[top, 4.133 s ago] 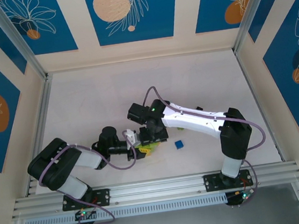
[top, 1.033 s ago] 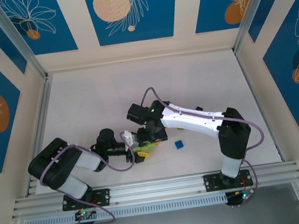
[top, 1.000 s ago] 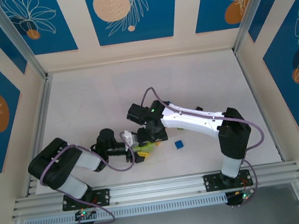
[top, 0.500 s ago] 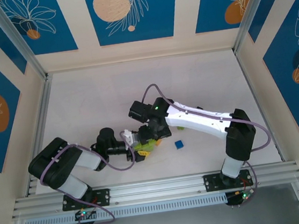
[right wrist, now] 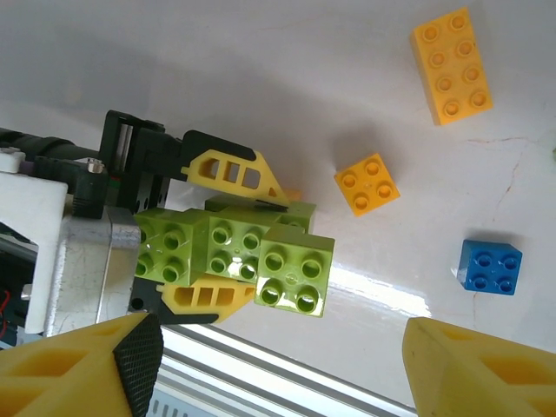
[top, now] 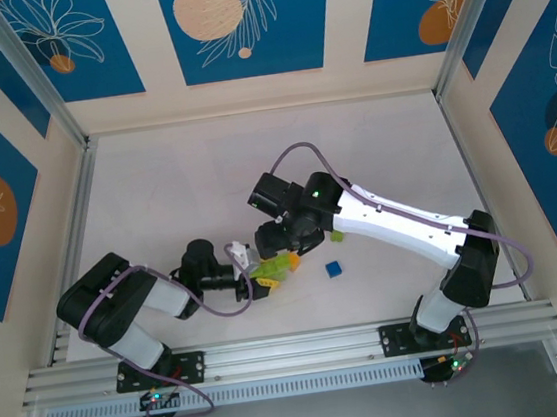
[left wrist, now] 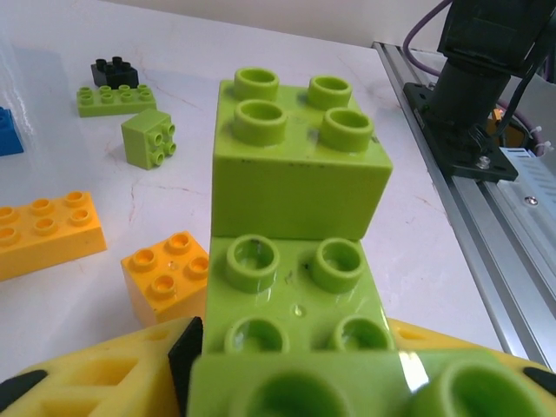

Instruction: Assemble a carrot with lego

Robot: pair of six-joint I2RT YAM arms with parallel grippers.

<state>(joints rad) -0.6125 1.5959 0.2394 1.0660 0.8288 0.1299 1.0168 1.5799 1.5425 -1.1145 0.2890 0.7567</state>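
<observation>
The lego that I hold is a joined row of lime green bricks [right wrist: 234,248], its end brick [left wrist: 295,182] sticking out past the jaws. My left gripper [right wrist: 261,234] is shut on it, one yellow finger [right wrist: 230,169] on each side, just above the table near the front edge [top: 256,276]. My right gripper [right wrist: 278,365] hangs open a little above and behind the green stack [top: 277,265], touching nothing. Loose on the table lie a small orange brick [right wrist: 367,183], a long orange brick [right wrist: 452,65] and a blue brick [right wrist: 491,265].
Further off in the left wrist view lie a small green brick [left wrist: 148,137], a flat green brick [left wrist: 115,98] and a black brick [left wrist: 113,69]. The aluminium rail [right wrist: 261,382] runs along the near edge, close under the held stack. The right arm's base [left wrist: 486,78] stands beside it.
My right gripper has lifted off the green bricks and risen almost straight up. The left gripper stays in place with the stack in it.
</observation>
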